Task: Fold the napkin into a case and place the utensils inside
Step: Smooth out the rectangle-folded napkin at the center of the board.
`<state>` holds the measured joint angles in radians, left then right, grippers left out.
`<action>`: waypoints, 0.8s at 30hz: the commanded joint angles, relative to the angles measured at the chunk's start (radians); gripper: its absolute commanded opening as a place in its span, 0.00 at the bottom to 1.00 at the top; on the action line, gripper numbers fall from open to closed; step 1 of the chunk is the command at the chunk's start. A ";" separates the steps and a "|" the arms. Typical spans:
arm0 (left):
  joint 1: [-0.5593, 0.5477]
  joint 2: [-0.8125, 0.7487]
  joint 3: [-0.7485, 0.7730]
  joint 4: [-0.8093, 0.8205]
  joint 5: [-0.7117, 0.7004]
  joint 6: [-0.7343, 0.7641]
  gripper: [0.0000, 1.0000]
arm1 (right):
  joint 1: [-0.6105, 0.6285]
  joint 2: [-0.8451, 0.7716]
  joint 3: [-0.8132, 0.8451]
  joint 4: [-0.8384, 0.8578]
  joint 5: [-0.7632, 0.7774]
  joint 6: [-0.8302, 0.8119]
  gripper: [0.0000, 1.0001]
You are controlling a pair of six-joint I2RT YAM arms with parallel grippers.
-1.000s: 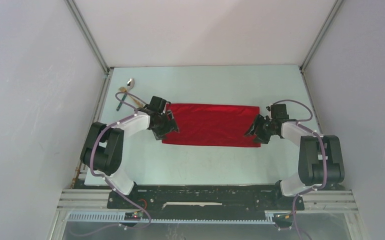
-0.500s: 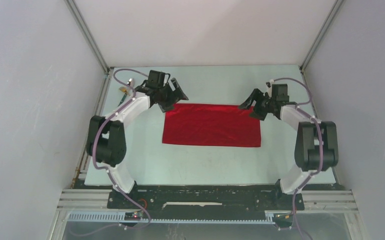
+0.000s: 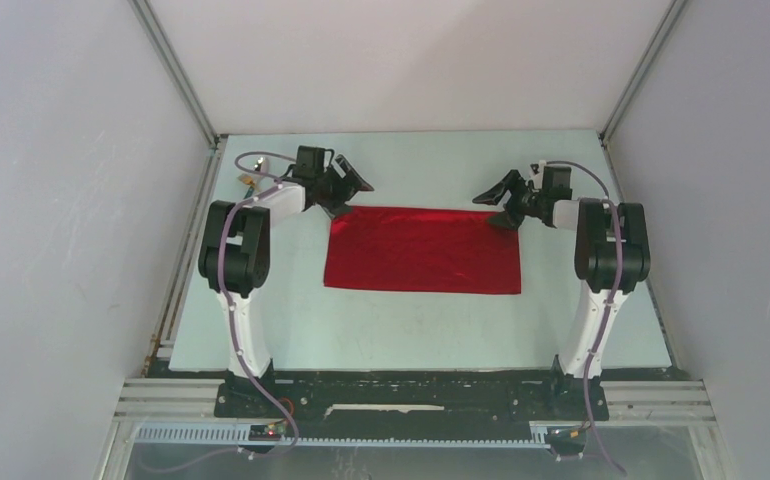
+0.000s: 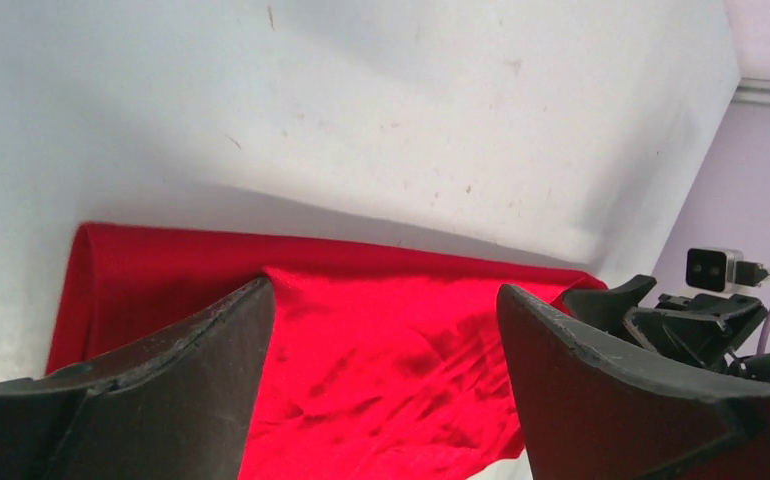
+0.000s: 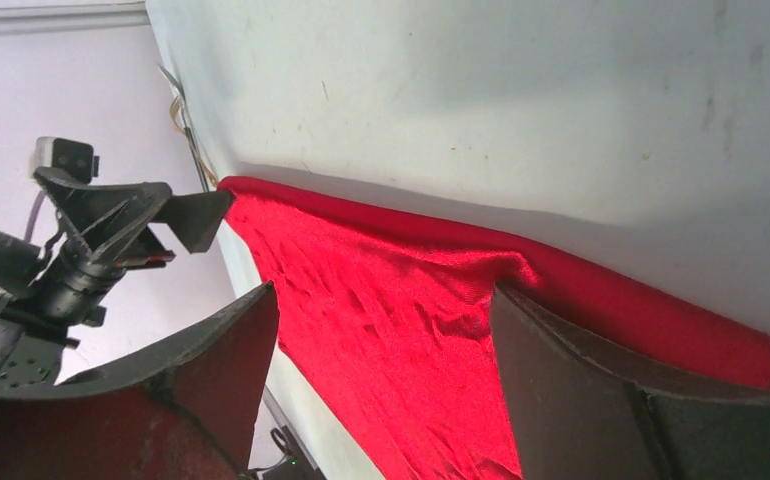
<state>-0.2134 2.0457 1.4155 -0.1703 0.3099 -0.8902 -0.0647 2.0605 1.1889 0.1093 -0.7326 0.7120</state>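
Napkin (image 3: 423,250) is lying flat as a folded red rectangle mid-table (image 3: 411,325), while left gripper (image 3: 353,198) and right gripper (image 3: 491,210) are hovering over its far corners, jaws gaping wide, gripping nothing.

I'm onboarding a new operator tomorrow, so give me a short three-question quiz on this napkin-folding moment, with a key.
1. True or false: the left tool is clamped shut on the red napkin.
2. How does the napkin lie? A) crumpled in a heap; B) flat, as a folded rectangle; C) draped over an arm.
3. Fill in (near or far): the right tool hovers at the napkin's ____ right corner.
Key: 1 false, both tools stand open and hold nothing; 2 B; 3 far.
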 commanded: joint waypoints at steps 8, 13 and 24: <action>0.057 0.079 0.003 0.084 -0.008 -0.038 0.90 | -0.087 0.040 0.042 0.030 -0.019 0.011 0.90; 0.063 0.030 -0.003 0.038 -0.061 -0.001 0.90 | -0.108 0.032 0.083 -0.098 0.067 -0.062 0.92; -0.041 -0.120 0.040 -0.008 -0.047 0.045 0.91 | -0.004 -0.179 0.121 -0.226 0.161 -0.096 0.96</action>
<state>-0.1917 2.0087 1.4158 -0.1848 0.2390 -0.8707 -0.1360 2.0205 1.2865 -0.0830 -0.6159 0.6312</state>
